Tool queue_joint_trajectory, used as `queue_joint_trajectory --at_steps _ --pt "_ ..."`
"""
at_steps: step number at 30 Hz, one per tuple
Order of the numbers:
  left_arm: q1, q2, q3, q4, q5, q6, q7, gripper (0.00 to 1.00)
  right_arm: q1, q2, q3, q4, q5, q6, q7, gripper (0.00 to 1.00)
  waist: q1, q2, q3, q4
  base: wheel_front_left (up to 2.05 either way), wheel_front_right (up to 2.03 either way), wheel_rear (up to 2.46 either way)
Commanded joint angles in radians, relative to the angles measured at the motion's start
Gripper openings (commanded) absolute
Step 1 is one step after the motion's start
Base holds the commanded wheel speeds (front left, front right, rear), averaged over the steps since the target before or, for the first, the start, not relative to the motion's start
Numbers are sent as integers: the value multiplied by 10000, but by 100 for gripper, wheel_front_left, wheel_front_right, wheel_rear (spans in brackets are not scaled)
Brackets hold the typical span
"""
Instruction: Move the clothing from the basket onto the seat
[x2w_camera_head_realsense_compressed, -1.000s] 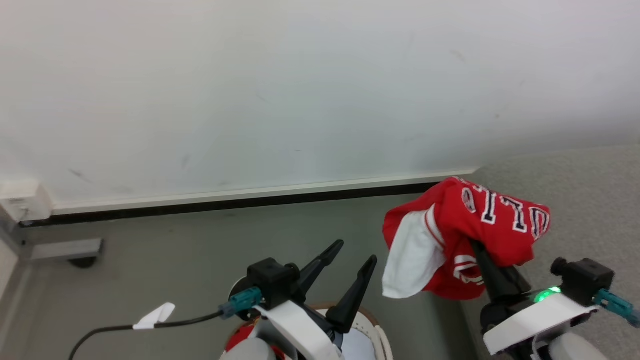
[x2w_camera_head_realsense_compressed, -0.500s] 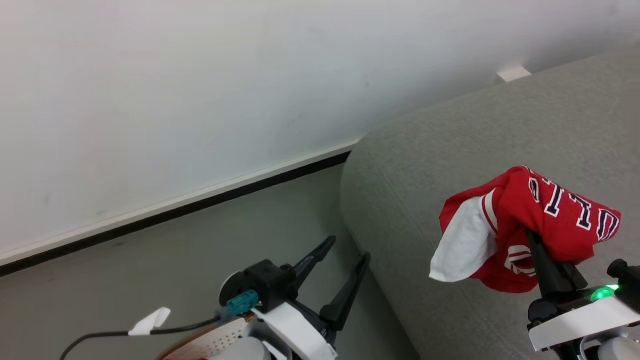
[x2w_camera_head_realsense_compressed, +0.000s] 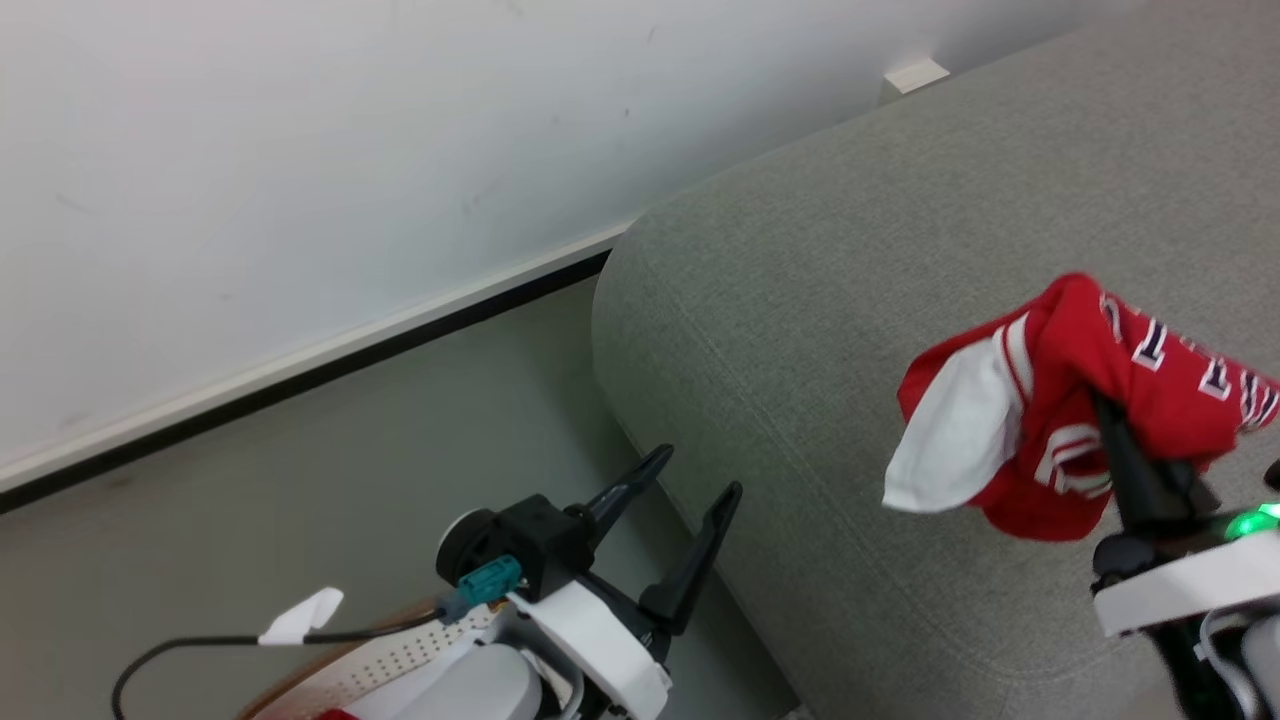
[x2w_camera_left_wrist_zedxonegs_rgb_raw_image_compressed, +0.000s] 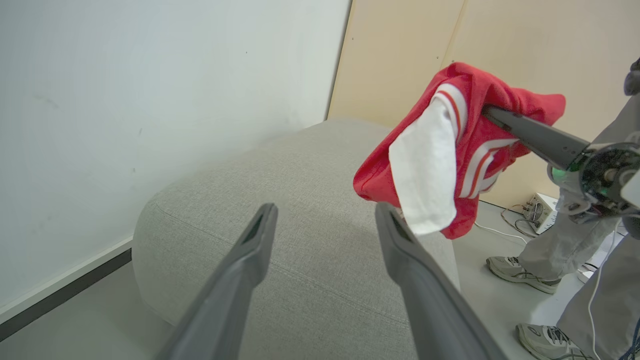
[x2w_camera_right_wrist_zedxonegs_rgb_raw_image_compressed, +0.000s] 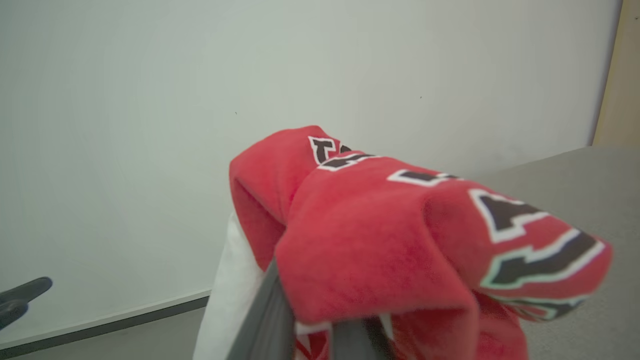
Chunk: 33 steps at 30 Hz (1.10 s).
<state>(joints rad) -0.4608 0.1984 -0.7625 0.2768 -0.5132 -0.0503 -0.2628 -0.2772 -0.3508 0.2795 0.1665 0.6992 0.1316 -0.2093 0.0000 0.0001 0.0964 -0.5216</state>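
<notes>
Red jersey cloth is bunched around the right gripper (x2w_camera_head_realsense_compressed: 1105, 420), whose two dark fingers are closed together on it and buried in the folds. This clothing (x2w_camera_head_realsense_compressed: 1050, 400) drapes over the fingertips in a loose bundle, with black letters outlined in white across its top, white stripes, and a white panel hanging down on the side toward the left arm. In the right wrist view the fingers (x2w_camera_right_wrist_zedxonegs_rgb_raw_image_compressed: 277, 320) rise into the same bundle (x2w_camera_right_wrist_zedxonegs_rgb_raw_image_compressed: 380, 235). It hangs over the light grey seat (x2w_camera_head_realsense_compressed: 850, 300), and the left wrist view shows it lifted clear of the cushion (x2w_camera_left_wrist_zedxonegs_rgb_raw_image_compressed: 310, 165). The left gripper (x2w_camera_head_realsense_compressed: 700, 472) sits lower and nearer the robot, beside the seat's rounded corner, with its jaws spread wide and nothing between them. Just below it the cream perforated basket (x2w_camera_head_realsense_compressed: 400, 655) shows part of its wall and brown rim. A black cable with a white tag (x2w_camera_head_realsense_compressed: 300, 620) runs past. Beyond the seat, a person's grey trousers and pale shoes (x2w_camera_left_wrist_zedxonegs_rgb_raw_image_compressed: 522, 274) stand on the floor
</notes>
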Motion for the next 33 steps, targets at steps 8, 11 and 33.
queue_joint_trajectory --at_steps 8,11,33 --pt "-1011 445 13 -447 451 26 623 100 -2848 -812 -863 796 216 -18 186 0 0 -1 2016 1155 0 0 0" --pt "-1396 685 71 -803 551 56 910 100 -4069 -1152 -1212 1480 391 -18 204 0 0 -1 2992 1644 0 0 0" --pt "-2258 871 291 -1231 666 285 978 100 -7803 -2458 1024 7190 168 -21 4033 44 0 -1 4948 3022 0 0 0"
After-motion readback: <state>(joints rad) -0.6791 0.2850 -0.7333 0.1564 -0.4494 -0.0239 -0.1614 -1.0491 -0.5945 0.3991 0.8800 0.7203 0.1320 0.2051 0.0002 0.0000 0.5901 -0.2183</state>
